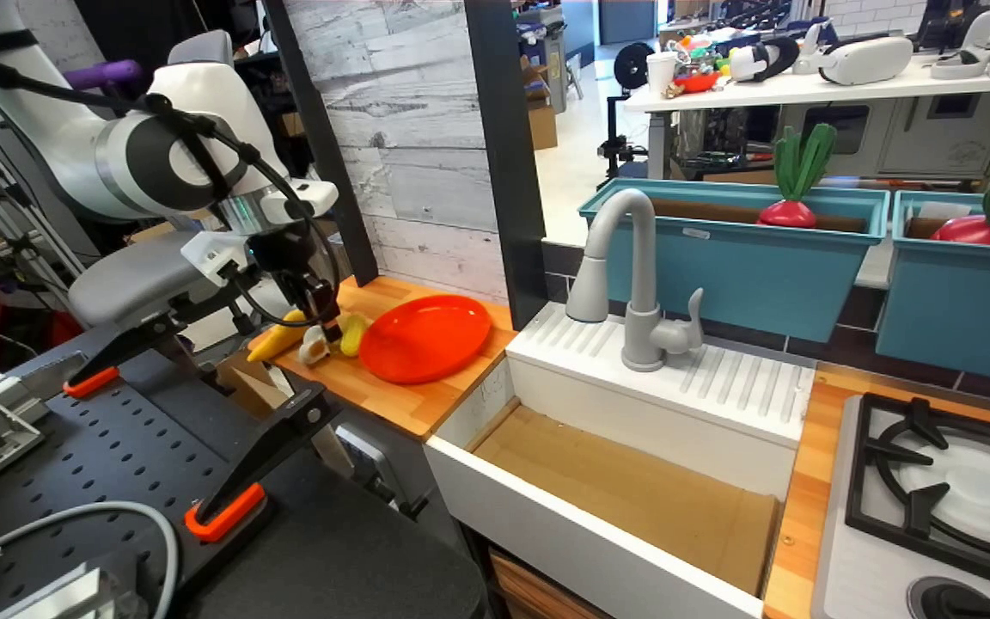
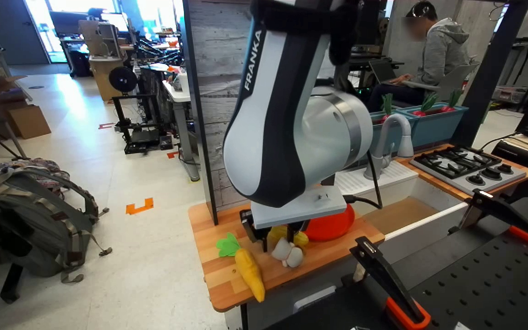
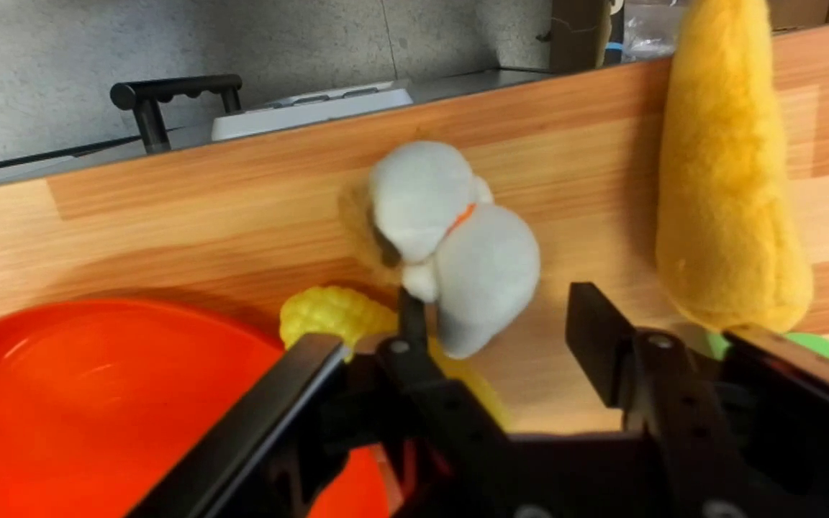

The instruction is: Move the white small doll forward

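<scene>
Fingers (image 3: 594, 331) of the gripper (image 3: 501, 313) stand parted, released. The white small doll (image 3: 490, 262) lies on the wooden counter (image 3: 256, 191) beside one fingertip; contact cannot be determined. Adjacent: a bumpy yellow toy (image 3: 335, 313), then the orange plate (image 3: 112, 396). Beyond the opposite finger: a long yellow toy (image 3: 731, 194).

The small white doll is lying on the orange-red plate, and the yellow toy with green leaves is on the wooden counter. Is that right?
Not quite: the small white doll is not on the orange-red plate. The wrist view shows it on the wooden counter, beside the plate. The yellow toy with green leaves is on the counter, as you say.
</scene>
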